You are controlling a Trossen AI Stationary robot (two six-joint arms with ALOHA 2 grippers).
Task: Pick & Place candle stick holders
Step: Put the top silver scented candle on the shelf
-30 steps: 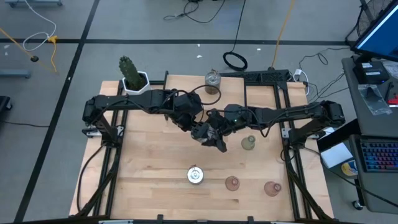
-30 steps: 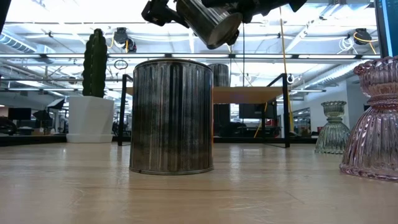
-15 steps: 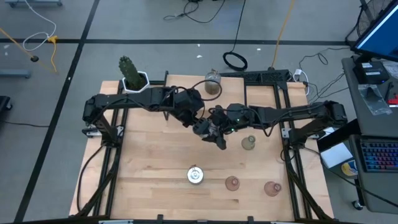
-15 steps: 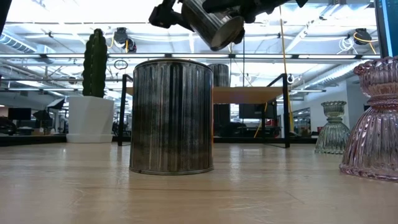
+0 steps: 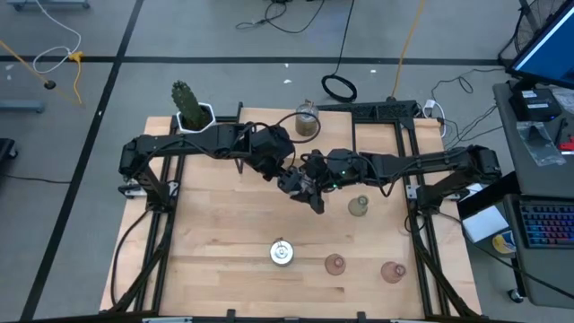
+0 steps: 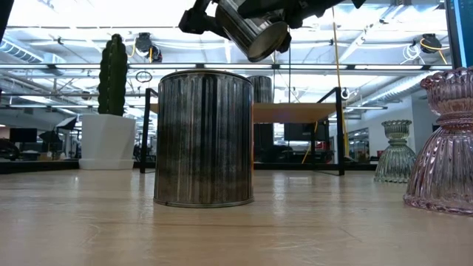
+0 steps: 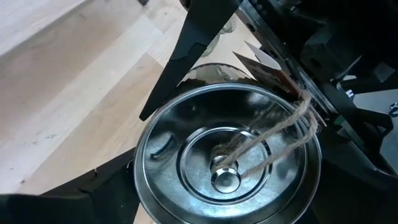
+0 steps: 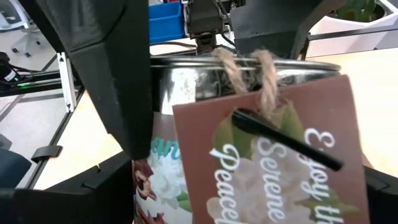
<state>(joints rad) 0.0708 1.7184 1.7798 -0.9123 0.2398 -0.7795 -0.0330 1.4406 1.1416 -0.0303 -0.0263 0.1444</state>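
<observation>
Mid-table, above the wood, the left gripper (image 5: pixel 289 179) and right gripper (image 5: pixel 309 184) both clasp one tagged silvery holder (image 6: pixel 253 28); release only once the receiving grip is secure.

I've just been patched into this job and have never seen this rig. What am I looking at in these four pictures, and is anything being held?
These are two dark robot arms at a wooden table. One picture looks straight down, one looks level across the tabletop, and two come from cameras on the arms' wrists. The arms meet mid-table. The right pincer holds a silvery tin holder with a twine-tied tag in the air. The left pincer is right at it too, but I can't tell whether it grips. On the table are a second silvery holder, two pink glass holders, a pale green holder, a third silvery holder and a potted cactus.
</observation>
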